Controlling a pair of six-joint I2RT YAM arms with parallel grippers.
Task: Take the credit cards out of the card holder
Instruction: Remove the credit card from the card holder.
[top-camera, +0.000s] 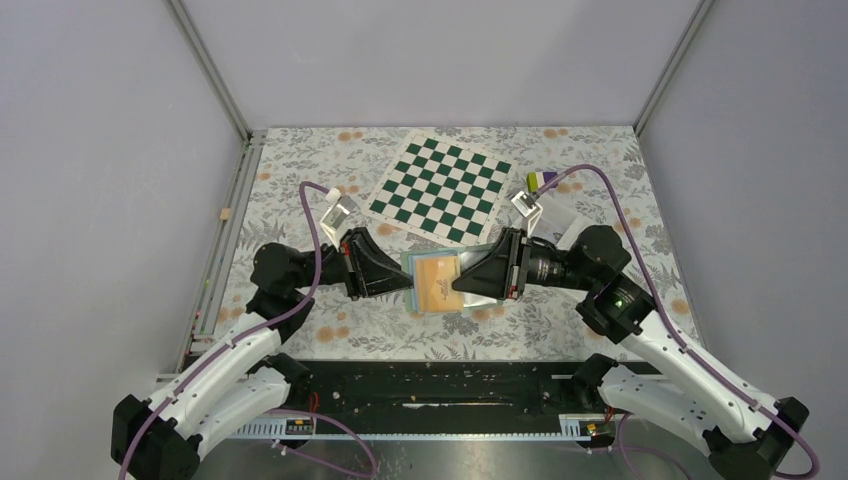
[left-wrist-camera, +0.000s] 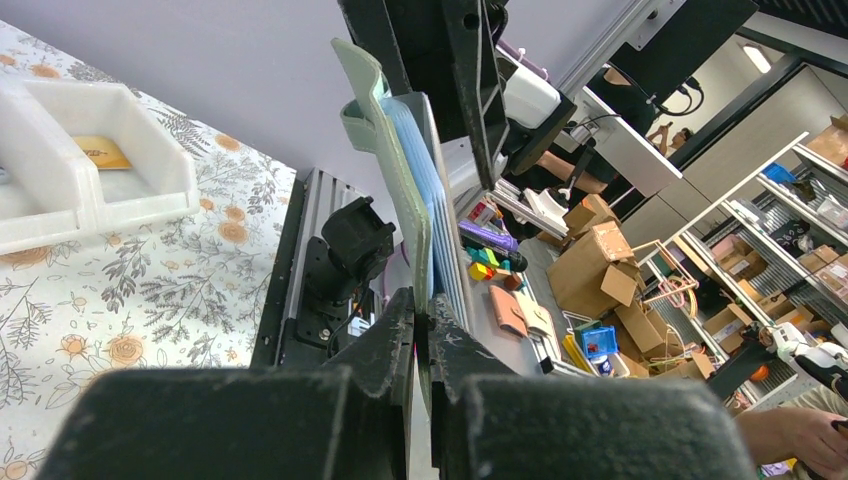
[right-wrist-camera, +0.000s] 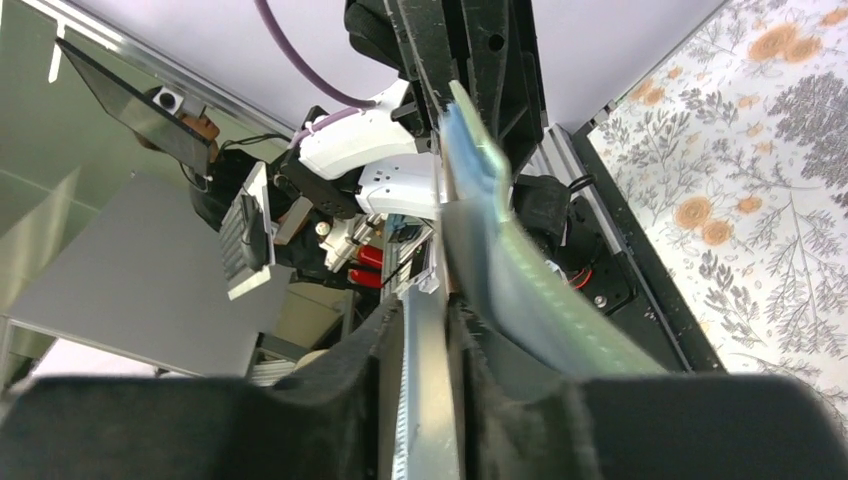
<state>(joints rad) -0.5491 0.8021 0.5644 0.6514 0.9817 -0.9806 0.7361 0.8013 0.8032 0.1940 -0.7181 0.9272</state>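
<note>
left claw (left-wrist-camera: 422, 305) pinches the holder (left-wrist-camera: 398, 160) above the counter (top-camera: 300, 170); right claw (right-wrist-camera: 425, 330) straddles the edge of a page inside it, cannot tell if gripping. orange card (top-camera: 437, 281) shows inside.

Floral-print tabletop (top-camera: 300, 170), grey walls on three sides. Green-and-white chequered mat (top-camera: 440, 190) far centre, lying flat, turned at slight angle. Small purple-and-yellow-green block (top-camera: 543, 180) just right of mat's far-right corner, on tabletop. White plastic tray (left-wrist-camera: 120, 205), compartments split by divider, sits on floral tabletop; partly hidden in top view. Tiny tan object (top-camera: 226, 214) on left edge rail, too small to identify. Black rail (top-camera: 440, 385) along near edge. Cardboard boxes (left-wrist-camera: 590, 265) and shelving beyond tabletop.
</note>
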